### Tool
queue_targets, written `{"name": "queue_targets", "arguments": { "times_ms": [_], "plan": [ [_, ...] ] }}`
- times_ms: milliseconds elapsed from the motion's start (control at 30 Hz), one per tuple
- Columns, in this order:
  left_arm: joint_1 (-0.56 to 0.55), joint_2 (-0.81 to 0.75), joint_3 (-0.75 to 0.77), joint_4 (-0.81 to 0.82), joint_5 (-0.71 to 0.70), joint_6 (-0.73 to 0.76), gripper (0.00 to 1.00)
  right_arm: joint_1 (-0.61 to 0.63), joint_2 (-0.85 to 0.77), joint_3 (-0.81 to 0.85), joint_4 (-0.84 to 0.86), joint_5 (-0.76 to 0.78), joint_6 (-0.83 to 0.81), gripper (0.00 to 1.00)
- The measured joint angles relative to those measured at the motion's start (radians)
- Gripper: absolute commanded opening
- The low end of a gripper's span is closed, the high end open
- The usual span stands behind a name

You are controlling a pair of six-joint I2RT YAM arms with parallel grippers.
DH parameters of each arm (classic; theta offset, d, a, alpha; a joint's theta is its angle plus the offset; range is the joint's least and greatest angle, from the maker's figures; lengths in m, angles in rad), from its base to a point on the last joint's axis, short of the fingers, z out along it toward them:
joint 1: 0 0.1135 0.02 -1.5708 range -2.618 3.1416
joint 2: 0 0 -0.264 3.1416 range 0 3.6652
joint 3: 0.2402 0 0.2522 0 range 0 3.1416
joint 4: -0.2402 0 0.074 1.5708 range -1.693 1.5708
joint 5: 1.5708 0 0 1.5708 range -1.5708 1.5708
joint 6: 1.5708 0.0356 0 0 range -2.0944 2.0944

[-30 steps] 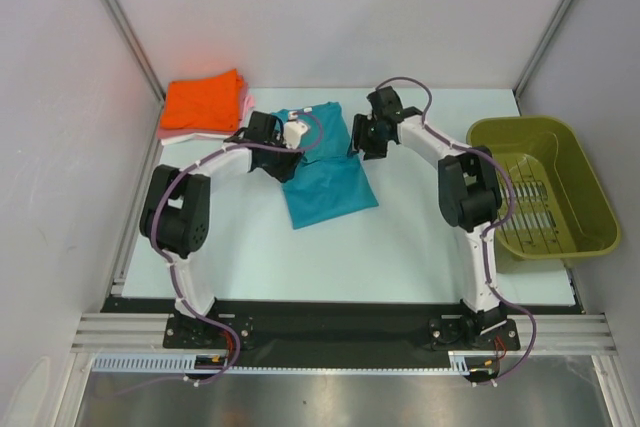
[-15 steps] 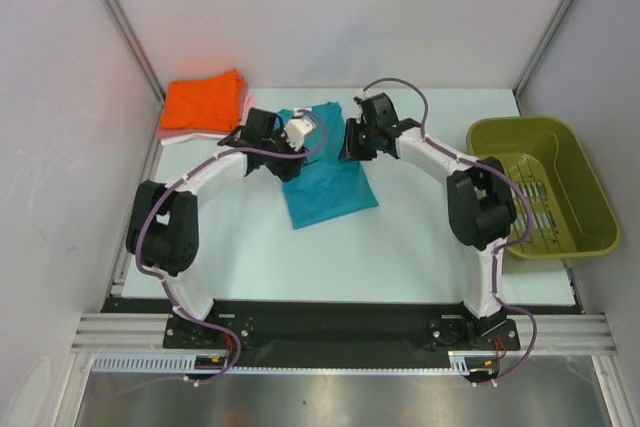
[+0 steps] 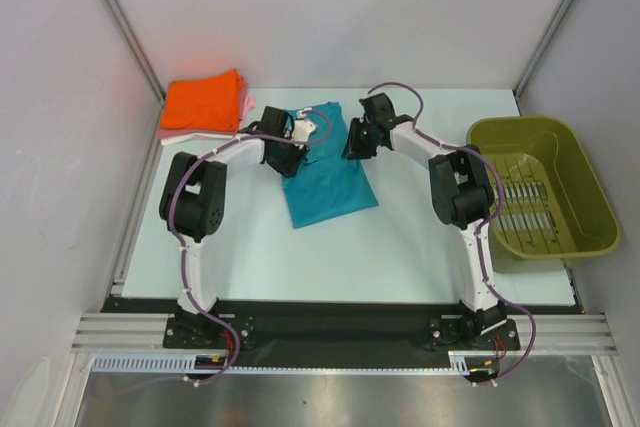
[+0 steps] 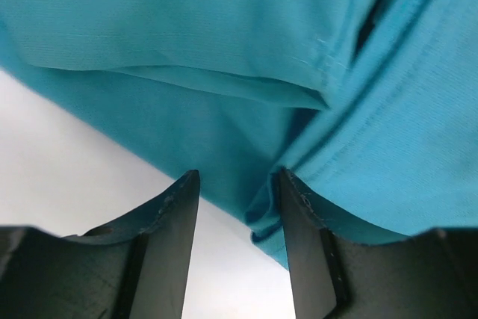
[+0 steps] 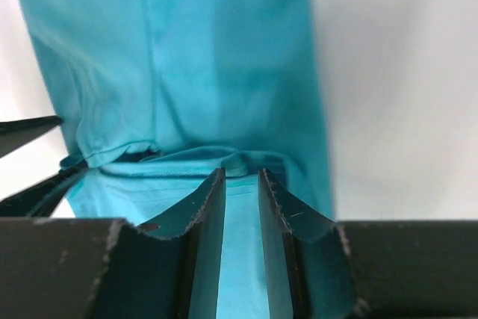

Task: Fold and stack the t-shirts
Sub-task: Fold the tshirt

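The teal t-shirt (image 3: 328, 169) lies partly folded at the middle back of the table. My left gripper (image 3: 291, 154) is at its left edge. In the left wrist view its jaws (image 4: 235, 184) stand open, with the shirt's edge (image 4: 299, 110) reaching in beside the right finger. My right gripper (image 3: 353, 143) is at the shirt's upper right edge. In the right wrist view its jaws (image 5: 240, 177) are nearly closed on a raised fold of the teal shirt (image 5: 224, 72). The folded orange shirt (image 3: 203, 101) tops a stack at back left, with the pink shirt (image 3: 247, 105) and the white shirt (image 3: 176, 135) under it.
An olive-green plastic basket (image 3: 590, 209) stands at the table's right edge, beside the right arm. White walls and metal posts close the back and sides. The stack lies close to the left arm's gripper.
The left arm's elbow has swung out and back in, and its gripper has stayed at the shirt's left edge. The right gripper has shifted slightly along the shirt's upper right edge. The shirt has barely moved.
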Motion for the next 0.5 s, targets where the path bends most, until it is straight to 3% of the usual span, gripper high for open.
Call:
{"name": "queue_targets", "arguments": {
  "times_ms": [267, 500],
  "plan": [
    [0.000, 0.006, 0.025, -0.007, -0.084, -0.027, 0.55, -0.043, 0.008, 0.008, -0.010, 0.011, 0.006, 0.34],
    [-0.004, -0.164, -0.013, 0.022, -0.058, -0.024, 0.59, -0.067, -0.064, -0.020, -0.082, 0.112, -0.036, 0.57]
  ]
}}
